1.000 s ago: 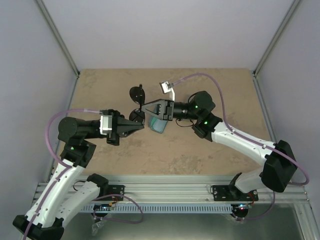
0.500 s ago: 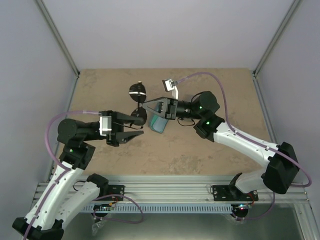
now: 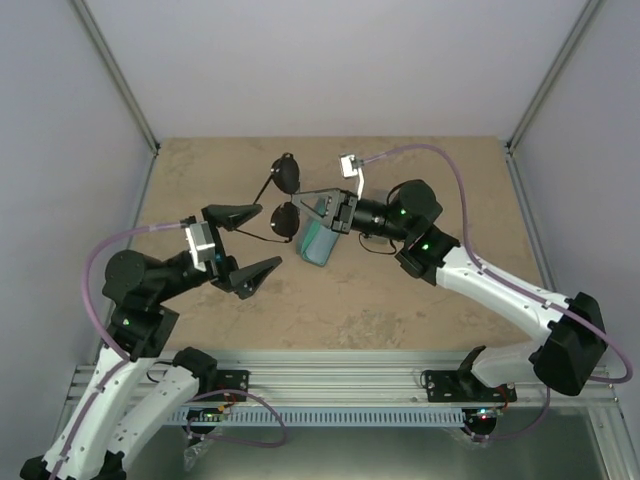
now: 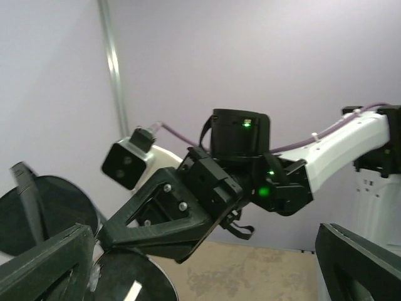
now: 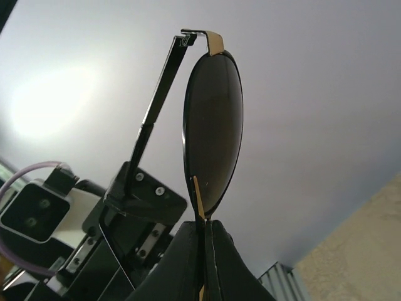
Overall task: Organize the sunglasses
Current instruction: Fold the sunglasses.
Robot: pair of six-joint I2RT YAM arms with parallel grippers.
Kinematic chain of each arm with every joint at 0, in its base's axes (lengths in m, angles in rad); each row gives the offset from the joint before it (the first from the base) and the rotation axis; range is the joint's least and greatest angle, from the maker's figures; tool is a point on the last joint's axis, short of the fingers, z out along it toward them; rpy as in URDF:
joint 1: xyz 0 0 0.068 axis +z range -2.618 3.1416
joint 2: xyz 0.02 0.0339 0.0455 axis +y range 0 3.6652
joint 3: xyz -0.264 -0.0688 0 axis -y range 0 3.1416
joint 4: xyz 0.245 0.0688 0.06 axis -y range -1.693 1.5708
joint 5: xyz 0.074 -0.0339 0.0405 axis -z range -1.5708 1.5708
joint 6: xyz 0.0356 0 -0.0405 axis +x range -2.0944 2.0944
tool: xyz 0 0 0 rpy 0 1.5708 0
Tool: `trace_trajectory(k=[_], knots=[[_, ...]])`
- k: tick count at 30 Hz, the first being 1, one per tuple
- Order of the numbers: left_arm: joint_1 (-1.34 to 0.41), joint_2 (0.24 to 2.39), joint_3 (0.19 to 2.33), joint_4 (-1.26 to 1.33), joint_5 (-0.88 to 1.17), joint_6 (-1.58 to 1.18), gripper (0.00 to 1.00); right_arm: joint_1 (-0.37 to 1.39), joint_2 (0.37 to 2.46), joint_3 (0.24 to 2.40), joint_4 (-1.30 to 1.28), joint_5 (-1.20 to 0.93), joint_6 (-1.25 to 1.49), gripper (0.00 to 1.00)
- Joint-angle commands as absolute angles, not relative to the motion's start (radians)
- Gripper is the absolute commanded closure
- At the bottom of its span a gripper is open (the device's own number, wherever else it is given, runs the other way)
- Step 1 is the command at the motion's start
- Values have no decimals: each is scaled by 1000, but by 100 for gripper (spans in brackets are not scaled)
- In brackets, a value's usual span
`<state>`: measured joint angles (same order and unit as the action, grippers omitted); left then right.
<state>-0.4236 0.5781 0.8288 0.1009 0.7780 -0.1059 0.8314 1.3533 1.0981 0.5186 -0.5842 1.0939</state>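
The sunglasses (image 3: pixel 285 196), a pair with black oval lenses and thin dark arms, hang in the air above the middle of the table. My right gripper (image 3: pixel 300 200) is shut on their bridge from the right. In the right wrist view one dark lens (image 5: pixel 213 125) stands straight up out of the shut right gripper (image 5: pixel 205 229), with an arm (image 5: pixel 160 94) folded out to the left. My left gripper (image 3: pixel 266 237) is open just left of the glasses and touches nothing. In the left wrist view, the left gripper (image 4: pixel 200 276) stands wide apart, with the right gripper (image 4: pixel 109 235) and both lenses (image 4: pixel 44 207) ahead.
A blue-grey case (image 3: pixel 318 242) lies on the tan table (image 3: pixel 420 310) under the right gripper. Grey walls close in the back and both sides. The metal rail (image 3: pixel 340 385) with the arm bases runs along the near edge.
The left gripper has opened, let go of the sunglasses and drawn back to the left. The right gripper has shut on them and now carries them alone, slightly higher and turned.
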Motion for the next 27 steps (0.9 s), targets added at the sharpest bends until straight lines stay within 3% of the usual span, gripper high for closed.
trace_trajectory(k=[1, 8, 14, 20, 27], knots=[[-419, 547, 842, 16, 605, -114, 1, 821, 1304, 1087, 491, -511, 1034, 99], [-419, 501, 828, -51, 440, -125, 1, 815, 1296, 1088, 496, -486, 1030, 99], [-419, 480, 809, -29, 703, -84, 1, 805, 1284, 1095, 502, -481, 1038, 99], [-419, 482, 801, -4, 868, -77, 11, 794, 1280, 1113, 490, -477, 1038, 99], [-419, 498, 819, 6, 688, -117, 9, 789, 1294, 1111, 468, -529, 1030, 100]])
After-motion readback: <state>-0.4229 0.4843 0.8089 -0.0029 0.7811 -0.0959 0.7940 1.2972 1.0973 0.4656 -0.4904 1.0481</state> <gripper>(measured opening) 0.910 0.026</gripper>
